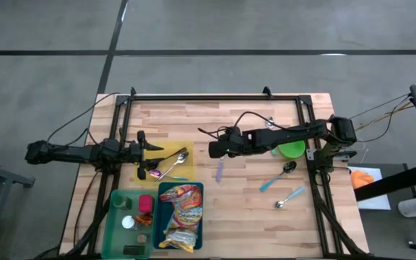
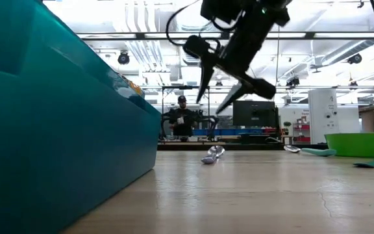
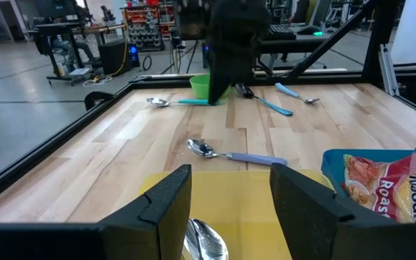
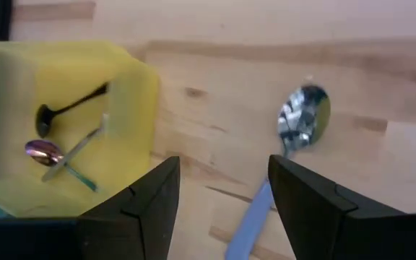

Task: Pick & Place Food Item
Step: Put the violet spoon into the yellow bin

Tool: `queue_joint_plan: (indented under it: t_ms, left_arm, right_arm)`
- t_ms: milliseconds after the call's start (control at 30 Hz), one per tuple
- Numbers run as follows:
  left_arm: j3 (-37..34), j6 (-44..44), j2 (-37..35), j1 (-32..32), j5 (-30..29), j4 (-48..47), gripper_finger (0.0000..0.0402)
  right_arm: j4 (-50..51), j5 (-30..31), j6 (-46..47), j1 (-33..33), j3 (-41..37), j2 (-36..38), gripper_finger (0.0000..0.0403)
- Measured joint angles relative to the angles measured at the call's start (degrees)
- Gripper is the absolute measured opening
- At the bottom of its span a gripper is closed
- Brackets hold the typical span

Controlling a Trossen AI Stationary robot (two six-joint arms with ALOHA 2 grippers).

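Right wrist view looks down between the right gripper (image 4: 222, 206), whose jaws stand apart and empty, onto a blue-handled spoon (image 4: 295, 137) lying on the bare desk, its bowl ahead of the jaws and its handle running back under the gap between them. To one side of those jaws sits the yellow tray (image 1: 166, 160), already holding spoons. The left gripper (image 3: 226, 206) hovers over that same tray with its jaws also apart and nothing between them, a spoon bowl showing just below them.

Judging by the task, the food itself, a noodle packet (image 1: 180, 215) in the blue bin (image 1: 160, 217), lies well apart from the right jaws and nearer the left ones, and neither arm is lined up on it.

The main risk as I read it: if the right jaws descend here, they close on cutlery, not food. The thin, flat handle could also slip or pivot out of a pinch, and the round bowl could skid across the wood. A further worry is the two arms crowding each other at the tray, since the left one already waits there.
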State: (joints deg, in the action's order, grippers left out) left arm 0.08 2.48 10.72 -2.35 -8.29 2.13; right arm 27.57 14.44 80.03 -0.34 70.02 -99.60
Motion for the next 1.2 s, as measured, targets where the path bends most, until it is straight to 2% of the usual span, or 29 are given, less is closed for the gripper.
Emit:
queue_joint_plan:
  t_ms: [133,300,533,933,1200]
  left_arm:
    - [0.0,-0.02,0.0,0.02,0.0,0.0,0.0189]
    - [0.0,0.0,-0.01,0.01,0.0,0.0,0.0189]
    - [0.0,-0.01,0.58,0.02,0.0,0.0,0.0189]
    - [0.0,0.0,0.68,0.02,-0.01,0.0,0.0189]
    - [0.0,-0.02,0.68,0.02,0.0,0.01,0.0189]
  right_arm:
    - [6.18,2.57,-0.5,-0.04,4.01,-0.1,0.0208]
    - [14.17,2.66,0.27,-0.04,9.6,-4.98,0.0208]
    - [23.96,-0.71,1.37,-0.03,17.92,-11.94,0.0208]
    - [23.69,-3.5,13.03,0.0,19.71,-19.34,0.0208]
    - [22.86,-3.82,16.94,0.07,19.71,-21.3,0.0208]
